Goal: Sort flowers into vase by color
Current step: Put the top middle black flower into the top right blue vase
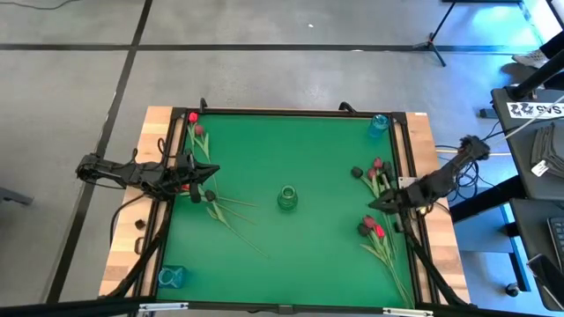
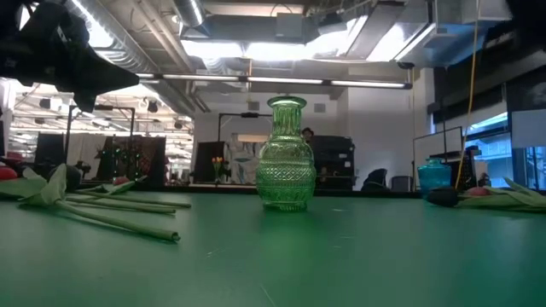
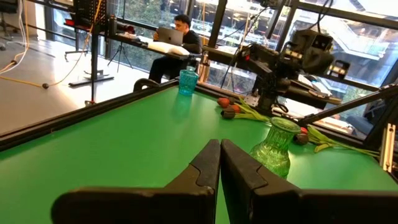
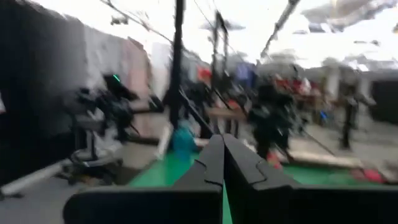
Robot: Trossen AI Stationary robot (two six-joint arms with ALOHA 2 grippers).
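Observation:
A green glass vase (image 1: 287, 197) stands upright at the middle of the green table (image 1: 291, 150); the low view shows the vase (image 2: 285, 153) too. Tulips lie on the table in loose groups: red and dark heads at the left (image 1: 196, 132) (image 1: 211, 198) and at the right (image 1: 374, 172) (image 1: 374, 231), with their stems flat on the mat (image 2: 111, 213). My left gripper (image 1: 209, 173) hovers shut over the left flowers, its fingers closed together (image 3: 220, 146) with nothing between them. My right gripper (image 1: 374, 204) is above the right flowers, also shut (image 4: 223, 140) and empty.
A blue vase (image 1: 379, 123) stands at the far right corner and another blue vase (image 1: 171, 276) at the near left corner. A black rail frames the mat, with wooden table edges outside it. A person sits at a laptop (image 3: 180, 37) beyond the table.

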